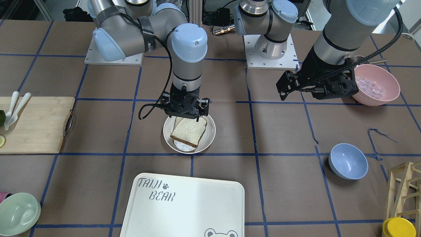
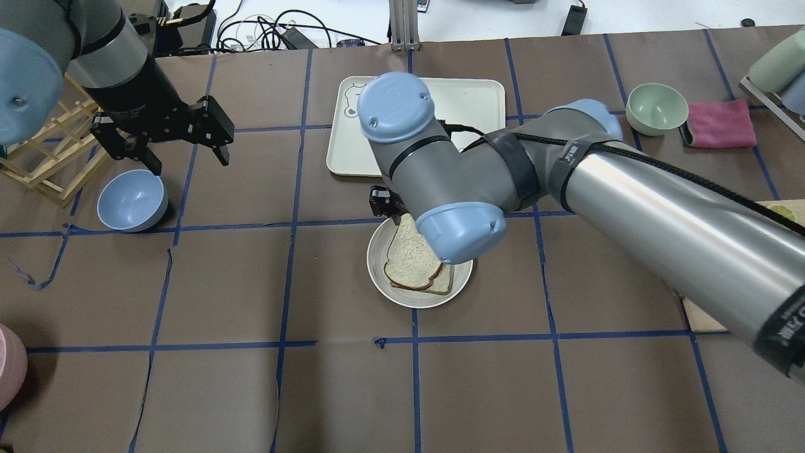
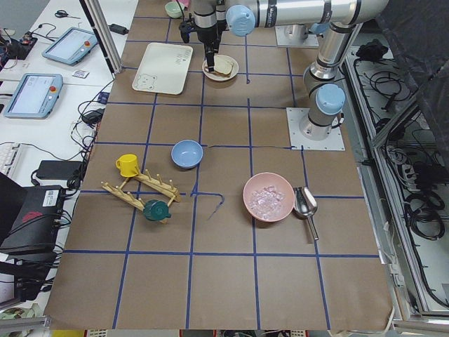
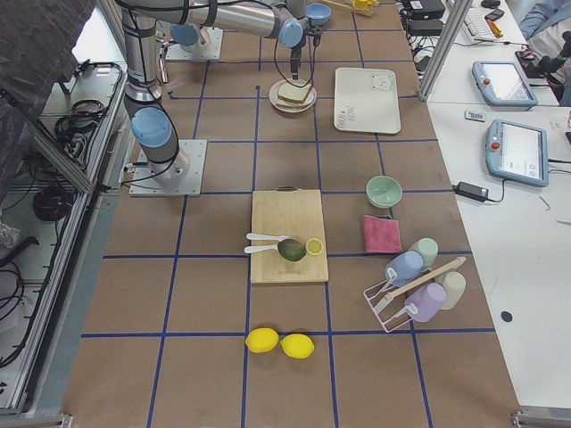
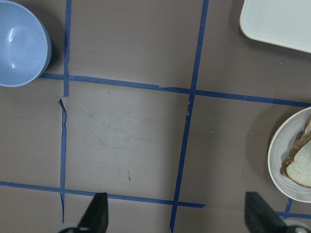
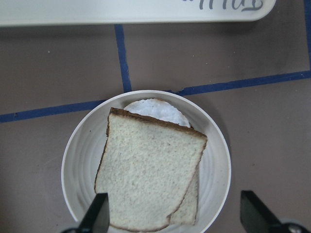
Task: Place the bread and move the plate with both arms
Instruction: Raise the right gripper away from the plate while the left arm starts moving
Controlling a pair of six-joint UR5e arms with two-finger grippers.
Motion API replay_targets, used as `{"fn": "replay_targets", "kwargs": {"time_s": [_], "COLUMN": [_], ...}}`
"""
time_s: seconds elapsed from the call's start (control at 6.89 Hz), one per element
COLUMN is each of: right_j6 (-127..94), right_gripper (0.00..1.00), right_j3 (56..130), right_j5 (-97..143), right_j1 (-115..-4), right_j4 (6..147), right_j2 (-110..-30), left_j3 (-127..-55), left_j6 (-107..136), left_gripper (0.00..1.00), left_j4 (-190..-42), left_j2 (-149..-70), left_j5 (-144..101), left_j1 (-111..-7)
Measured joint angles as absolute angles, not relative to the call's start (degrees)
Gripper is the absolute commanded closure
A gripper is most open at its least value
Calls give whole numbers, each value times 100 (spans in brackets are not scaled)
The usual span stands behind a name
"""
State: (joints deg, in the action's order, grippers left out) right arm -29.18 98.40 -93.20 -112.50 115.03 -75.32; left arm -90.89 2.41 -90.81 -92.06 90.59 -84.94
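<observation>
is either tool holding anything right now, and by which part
Nothing is held. The right tool hangs open over the bread on the plate; the left tool is open too.

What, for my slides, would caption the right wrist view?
Open right gripper hovers over the bread lying on the plate, near the white tray.

Right gripper [image 1: 186, 113] points straight down, jaws wide apart (left gripper [image 2: 187, 157] likewise spread, hovering well aside).
</observation>
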Motion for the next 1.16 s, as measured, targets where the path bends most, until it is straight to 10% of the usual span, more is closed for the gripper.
{"fn": "replay_targets", "kwargs": {"time_s": [1.16], "right_j6": [-2], "right_gripper": [0], "right_j3": [7974], "right_j5": [-8691], "right_j1": [-9426], "right_j4": [8265], "right_j2": [-8338], "left_j3": [-9993], "left_j6": [289], "left_gripper": [0], "left_j4": [-7962], "left_j2": [-9707], "left_j5": [8943], "left_j1": [-8735]}}
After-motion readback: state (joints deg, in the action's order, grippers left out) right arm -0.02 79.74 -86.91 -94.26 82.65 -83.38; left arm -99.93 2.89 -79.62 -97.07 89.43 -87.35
